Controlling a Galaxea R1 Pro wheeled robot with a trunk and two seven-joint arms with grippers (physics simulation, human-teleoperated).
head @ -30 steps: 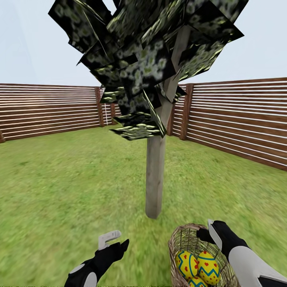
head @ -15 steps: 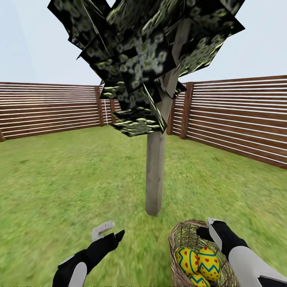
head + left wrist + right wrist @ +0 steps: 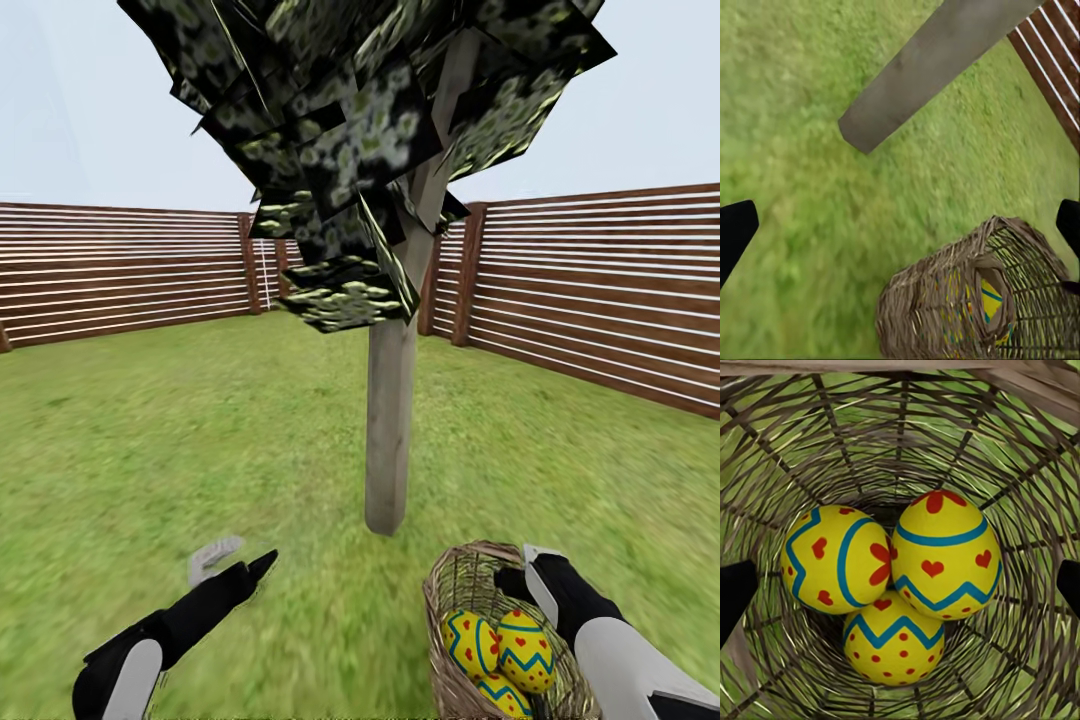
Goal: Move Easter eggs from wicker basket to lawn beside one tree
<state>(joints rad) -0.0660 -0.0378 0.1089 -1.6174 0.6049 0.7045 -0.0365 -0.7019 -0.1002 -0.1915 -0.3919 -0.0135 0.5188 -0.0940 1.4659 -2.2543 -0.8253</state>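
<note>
The wicker basket (image 3: pixel 462 590) stands on the lawn (image 3: pixel 150 450) just in front and to the right of the tree (image 3: pixel 388 430), whose pale trunk rises into dark leaf clumps. Three yellow Easter eggs with blue zigzags and red marks lie inside it (image 3: pixel 470 645) (image 3: pixel 526 650) (image 3: pixel 505 695). My right gripper (image 3: pixel 512 568) hangs open at the basket's far right rim. Its wrist view looks straight down onto the eggs (image 3: pixel 840 559) (image 3: pixel 945 555) (image 3: pixel 896 641). My left gripper (image 3: pixel 255 550) is open over bare grass left of the basket (image 3: pixel 945 300).
A brown slat fence (image 3: pixel 600 290) rings the garden behind and to the right of the tree. Low leaf clumps (image 3: pixel 345 295) hang at about the fence's height. Open grass spreads around the trunk's base (image 3: pixel 862 127) and to the left.
My left arm has swung left and away from the basket. The right gripper stays at the basket rim. The whole view has shifted slightly, so the camera moved.
</note>
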